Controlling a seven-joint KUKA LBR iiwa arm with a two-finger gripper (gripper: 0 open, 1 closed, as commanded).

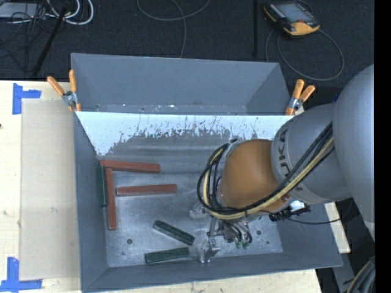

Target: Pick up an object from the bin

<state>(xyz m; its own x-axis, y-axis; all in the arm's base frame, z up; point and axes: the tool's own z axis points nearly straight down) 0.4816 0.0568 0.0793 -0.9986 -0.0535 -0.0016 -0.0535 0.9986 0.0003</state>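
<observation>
The grey metal bin (177, 84) has a few long flat sticks on its floor. The big grey robot arm (342, 145) comes in from the right; its round orange-brown cover (244, 173), with loops of black and yellow cable (209, 185), hangs over the right half of the floor. Under that cover the gripper (211, 246) is down low, near the front wall of the bin; it is dark and partly hidden there, so I cannot tell if the gripper is open or closed, or if it has hold of anything.

Two sticks lie closest to the gripper. The front dark green stick (167, 256) lies along the front wall, and its right end is just beside the gripper; I cannot tell if they touch. The slanted dark green stick (174, 232) lies a little farther back and tilts down to the right; its right end is near the gripper too. These two sticks do not touch each other.

The other sticks are well apart from the gripper, on the left side. The top red-brown stick (130, 166) and the middle red-brown stick (146, 190) lie sideways, one behind the other; the standing-line red-brown stick (111, 198) runs from back to front; the thin dark green stick (101, 185) lies just beside it, by the left wall.
</observation>
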